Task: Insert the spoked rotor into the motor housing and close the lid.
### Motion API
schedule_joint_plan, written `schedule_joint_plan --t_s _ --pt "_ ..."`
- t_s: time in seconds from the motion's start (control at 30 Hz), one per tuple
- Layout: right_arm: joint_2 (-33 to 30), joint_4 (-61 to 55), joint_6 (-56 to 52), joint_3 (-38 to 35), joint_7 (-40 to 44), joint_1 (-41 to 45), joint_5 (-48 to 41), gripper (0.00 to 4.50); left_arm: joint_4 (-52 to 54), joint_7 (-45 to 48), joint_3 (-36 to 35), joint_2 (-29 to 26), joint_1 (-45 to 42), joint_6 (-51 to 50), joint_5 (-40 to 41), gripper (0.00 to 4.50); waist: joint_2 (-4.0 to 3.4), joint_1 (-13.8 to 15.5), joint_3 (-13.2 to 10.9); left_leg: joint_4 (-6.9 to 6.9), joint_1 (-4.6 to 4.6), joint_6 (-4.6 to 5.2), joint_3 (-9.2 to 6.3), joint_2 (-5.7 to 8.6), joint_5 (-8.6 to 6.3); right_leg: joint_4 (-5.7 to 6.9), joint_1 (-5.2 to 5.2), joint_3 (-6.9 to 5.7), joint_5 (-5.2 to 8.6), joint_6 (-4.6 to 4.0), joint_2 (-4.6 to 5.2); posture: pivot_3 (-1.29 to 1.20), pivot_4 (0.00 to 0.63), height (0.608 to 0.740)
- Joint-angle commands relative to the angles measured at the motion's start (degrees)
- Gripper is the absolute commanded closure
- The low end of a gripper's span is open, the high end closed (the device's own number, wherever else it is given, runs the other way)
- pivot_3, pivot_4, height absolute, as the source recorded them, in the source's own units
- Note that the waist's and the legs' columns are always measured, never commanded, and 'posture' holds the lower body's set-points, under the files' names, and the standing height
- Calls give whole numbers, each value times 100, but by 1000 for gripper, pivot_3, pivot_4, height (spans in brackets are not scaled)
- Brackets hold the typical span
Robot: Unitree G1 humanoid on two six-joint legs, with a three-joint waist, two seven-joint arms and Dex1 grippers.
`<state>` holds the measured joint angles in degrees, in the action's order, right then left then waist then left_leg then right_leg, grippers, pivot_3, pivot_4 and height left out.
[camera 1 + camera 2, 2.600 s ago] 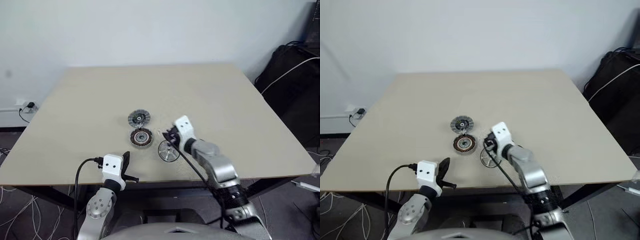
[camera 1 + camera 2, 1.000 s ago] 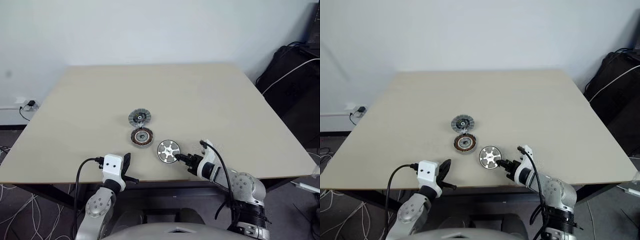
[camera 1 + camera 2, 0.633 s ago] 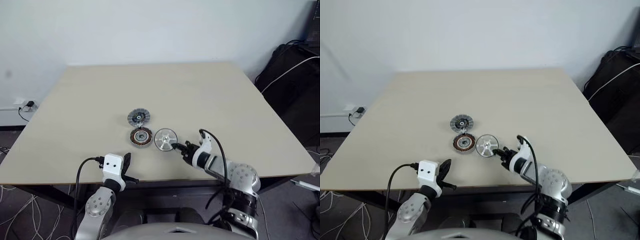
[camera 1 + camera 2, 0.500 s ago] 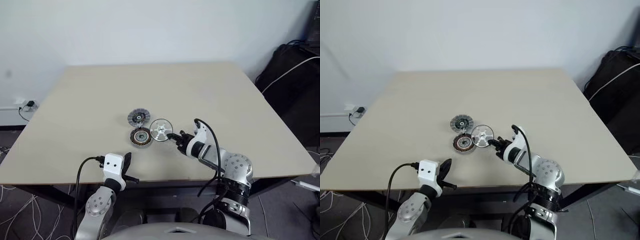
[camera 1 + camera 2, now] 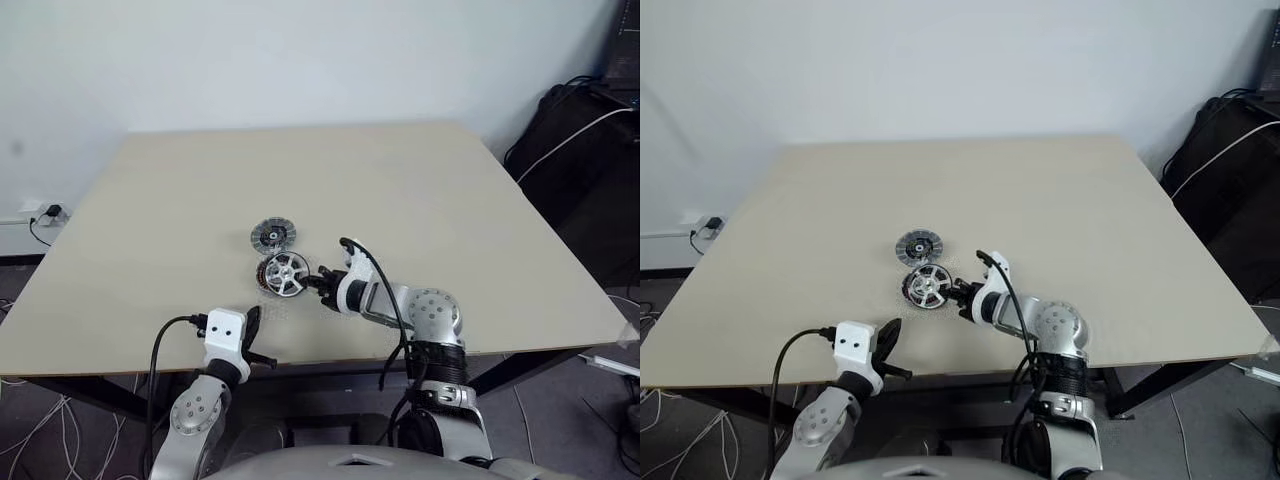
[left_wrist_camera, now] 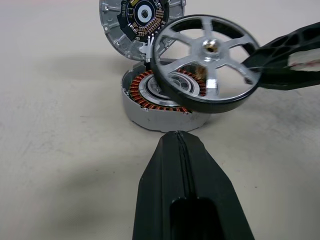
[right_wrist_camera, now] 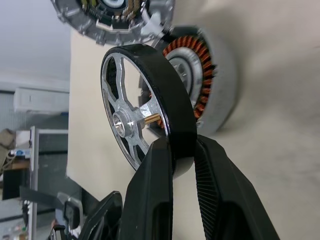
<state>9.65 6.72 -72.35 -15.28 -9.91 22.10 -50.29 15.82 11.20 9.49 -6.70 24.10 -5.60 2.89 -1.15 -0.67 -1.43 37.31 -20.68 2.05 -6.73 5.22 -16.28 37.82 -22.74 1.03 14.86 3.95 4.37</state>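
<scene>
Swung in from 4 o'clock, our right gripper (image 5: 318, 283) holds the spoked rotor (image 5: 288, 272) tilted over the motor housing (image 6: 150, 112), jaws clamped on its rim. Our left gripper (image 5: 253, 335) idles, jaws closed. We risk jamming: that tilt could cock the shaft off-centre.

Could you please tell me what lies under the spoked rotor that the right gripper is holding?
The motor housing, its copper windings showing at the uncovered side. The tilted spoked rotor, pinched by the right gripper, covers much of the housing's centre and other side.
</scene>
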Motion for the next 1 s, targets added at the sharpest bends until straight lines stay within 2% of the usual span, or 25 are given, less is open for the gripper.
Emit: schedule_joint_plan --t_s 0.03,0.43,1.0 --pt "768 162 329 49 129 402 -170 4177 276 -44 -56 20 -3 141 14 4500 0 -3 0 0 0 0 0 1 0 0 0 0 0 0 0 0 0 740" --pt "581 1171 1114 327 480 827 17 4177 272 -74 -40 20 -17 140 10 4500 -1 -12 1 0 1 0 0 3 0 1 -1 1 -1 0 -1 0 0 740" --pt "528 1699 1454 419 691 1044 188 4177 259 -111 -44 14 -8 166 15 4500 -4 -29 4 0 3 -3 0 2 2 4 -1 3 -3 -3 0 0 0 740"
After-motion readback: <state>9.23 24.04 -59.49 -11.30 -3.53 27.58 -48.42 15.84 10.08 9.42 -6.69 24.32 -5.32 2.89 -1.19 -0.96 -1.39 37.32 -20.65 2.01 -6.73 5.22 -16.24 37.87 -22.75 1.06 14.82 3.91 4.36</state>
